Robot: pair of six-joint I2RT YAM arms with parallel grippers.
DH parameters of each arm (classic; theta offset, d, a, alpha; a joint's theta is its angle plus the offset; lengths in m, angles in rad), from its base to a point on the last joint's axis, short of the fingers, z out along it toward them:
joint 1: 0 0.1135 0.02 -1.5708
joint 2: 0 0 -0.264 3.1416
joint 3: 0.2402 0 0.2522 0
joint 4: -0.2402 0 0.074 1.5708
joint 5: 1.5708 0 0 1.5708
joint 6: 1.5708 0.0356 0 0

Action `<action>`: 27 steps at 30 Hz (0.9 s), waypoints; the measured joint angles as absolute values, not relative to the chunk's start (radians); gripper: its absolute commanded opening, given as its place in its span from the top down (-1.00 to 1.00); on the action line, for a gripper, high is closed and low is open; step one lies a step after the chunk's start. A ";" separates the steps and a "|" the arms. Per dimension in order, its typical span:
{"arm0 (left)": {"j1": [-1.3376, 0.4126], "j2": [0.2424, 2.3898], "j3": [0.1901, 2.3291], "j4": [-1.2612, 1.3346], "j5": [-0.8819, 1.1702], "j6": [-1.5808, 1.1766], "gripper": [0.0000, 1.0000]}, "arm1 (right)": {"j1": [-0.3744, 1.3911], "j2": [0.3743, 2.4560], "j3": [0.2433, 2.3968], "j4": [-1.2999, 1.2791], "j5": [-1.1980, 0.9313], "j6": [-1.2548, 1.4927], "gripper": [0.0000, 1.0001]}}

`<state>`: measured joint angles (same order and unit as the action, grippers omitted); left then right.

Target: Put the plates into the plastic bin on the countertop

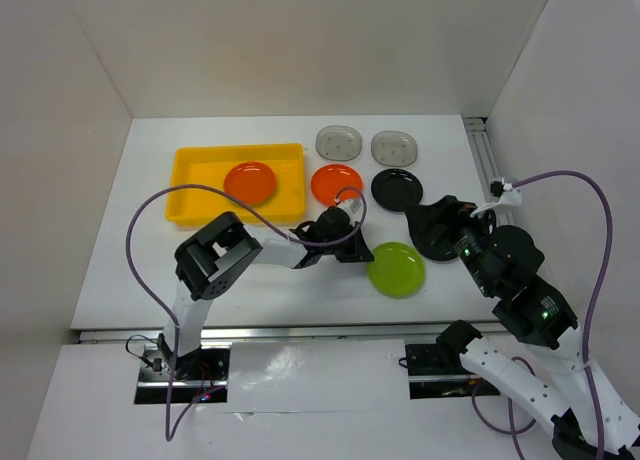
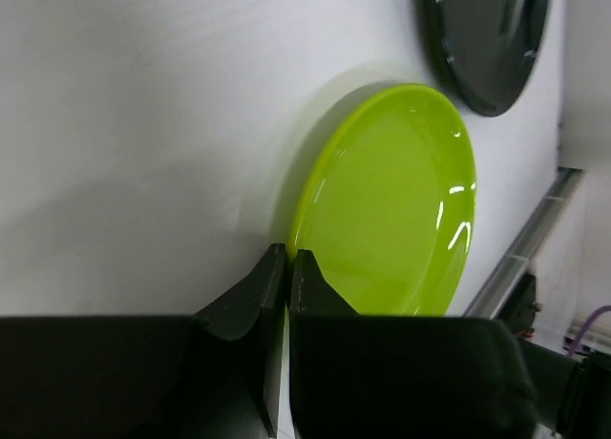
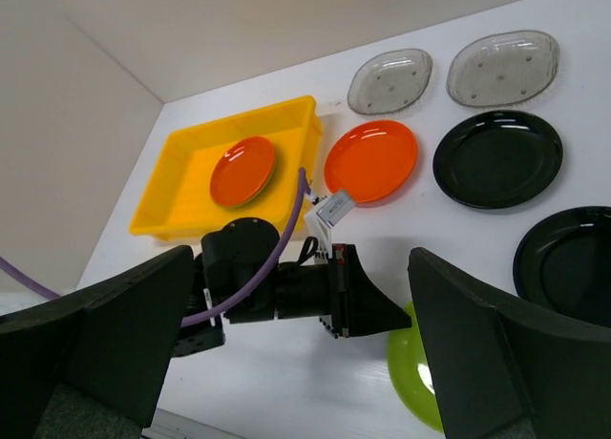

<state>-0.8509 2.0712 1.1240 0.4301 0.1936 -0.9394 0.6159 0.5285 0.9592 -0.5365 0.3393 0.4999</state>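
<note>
The yellow plastic bin (image 1: 190, 185) stands at the back left with one orange plate (image 1: 250, 182) in it. On the white countertop lie a second orange plate (image 1: 337, 185), two grey dotted oblong plates (image 1: 338, 143) (image 1: 394, 147), a black plate (image 1: 397, 188), a second black plate (image 1: 432, 248) and a lime-green plate (image 1: 396, 269). My left gripper (image 1: 362, 252) is shut, its tips (image 2: 287, 258) at the green plate's (image 2: 391, 205) left rim. My right gripper (image 1: 445, 218) is open and empty above the second black plate (image 3: 573, 258).
A metal rail (image 1: 487, 160) runs along the right wall. White walls close in the back and both sides. A purple cable (image 1: 160, 195) loops over the left of the table near the bin. The left arm (image 3: 286, 286) lies across the middle.
</note>
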 measured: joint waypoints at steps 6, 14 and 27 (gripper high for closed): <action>-0.836 1.863 1.129 0.082 0.044 -0.887 1.00 | 0.616 0.529 0.957 -0.536 0.337 0.500 -1.00; -0.492 1.563 1.280 -0.216 -0.160 -0.842 1.00 | 0.616 0.534 0.934 -0.519 0.317 0.500 -1.00; -0.042 1.752 1.302 -0.255 -0.144 -0.790 1.00 | 0.616 0.630 0.837 -0.451 0.265 0.496 -1.00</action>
<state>-0.0422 1.7519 1.3022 -0.2546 -0.1440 -0.7898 0.6159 0.6300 0.8371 -0.4515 0.2649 0.4961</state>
